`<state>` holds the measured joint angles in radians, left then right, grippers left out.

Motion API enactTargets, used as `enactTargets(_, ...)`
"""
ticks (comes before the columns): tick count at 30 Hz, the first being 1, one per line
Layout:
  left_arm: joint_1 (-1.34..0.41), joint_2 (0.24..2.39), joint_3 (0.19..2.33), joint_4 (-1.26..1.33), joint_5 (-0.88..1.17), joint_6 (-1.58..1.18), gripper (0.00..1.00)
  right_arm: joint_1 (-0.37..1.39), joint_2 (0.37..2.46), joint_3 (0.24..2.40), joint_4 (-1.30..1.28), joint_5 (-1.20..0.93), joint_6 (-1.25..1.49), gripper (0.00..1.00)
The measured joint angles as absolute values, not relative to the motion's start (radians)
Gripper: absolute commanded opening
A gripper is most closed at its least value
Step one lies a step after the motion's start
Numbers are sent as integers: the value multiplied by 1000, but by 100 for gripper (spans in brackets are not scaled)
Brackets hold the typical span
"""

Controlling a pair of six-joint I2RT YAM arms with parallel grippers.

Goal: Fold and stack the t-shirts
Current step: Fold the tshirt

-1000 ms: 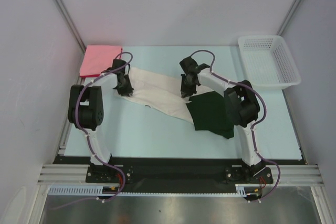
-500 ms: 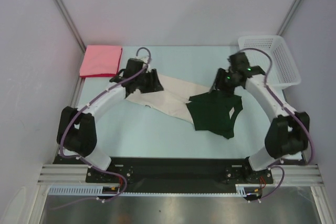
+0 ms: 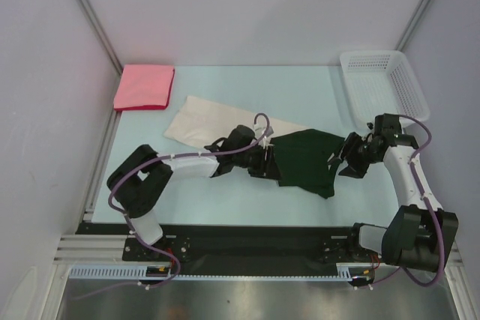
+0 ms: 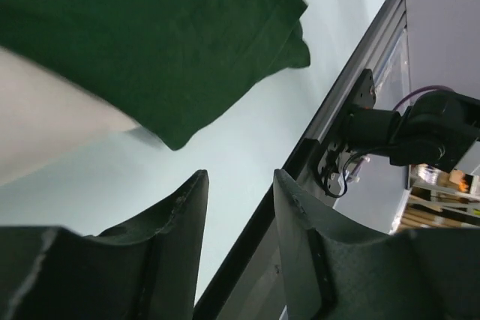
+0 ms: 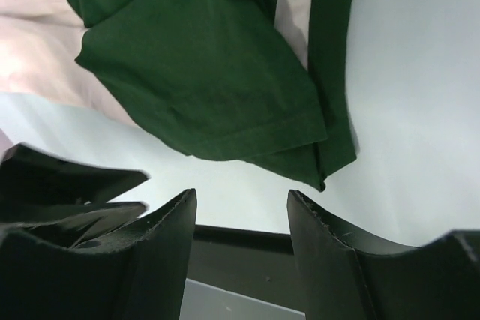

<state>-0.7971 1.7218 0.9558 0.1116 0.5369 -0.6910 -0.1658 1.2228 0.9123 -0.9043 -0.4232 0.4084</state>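
Note:
A cream-and-dark-green t-shirt lies in the middle of the table, cream part (image 3: 204,121) to the left and dark green part (image 3: 304,160) to the right. A pink-red shirt (image 3: 144,86) lies folded square at the far left corner. My left gripper (image 3: 265,162) is raised at the green part's left edge, and the left wrist view shows it (image 4: 240,185) open and empty, with green cloth (image 4: 150,35) beyond the fingertips. My right gripper (image 3: 347,164) sits at the green part's right edge. It (image 5: 241,200) is open and empty, the green cloth (image 5: 202,73) just ahead of it.
A white mesh basket (image 3: 384,88) stands at the far right corner. The table's dark front rail (image 3: 247,234) runs along the near edge between the arm bases. In the right wrist view the left arm (image 5: 60,189) shows at the left edge. Grey walls enclose the table.
Both grippers have opened and let go of the cloth. Both arms swung to the right and a little nearer, ending raised beside the green part. The cream part now lies flatter.

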Motion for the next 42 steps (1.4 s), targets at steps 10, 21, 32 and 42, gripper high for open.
enactTargets(10,-873,1791,904,230,506,-769,54,-167,1213,894,-901,-446,395,58)
enactTargets(21,-879,1832,907,221,423,-781,69,-167,1227,895,-900,-442,380,58)
enactTargets(32,-883,1897,907,338,418,-812,51,-167,1236,894,-900,-442,364,58)
enactTargets(42,-883,1904,907,327,413,-815,36,-168,1274,880,-882,-440,344,47)
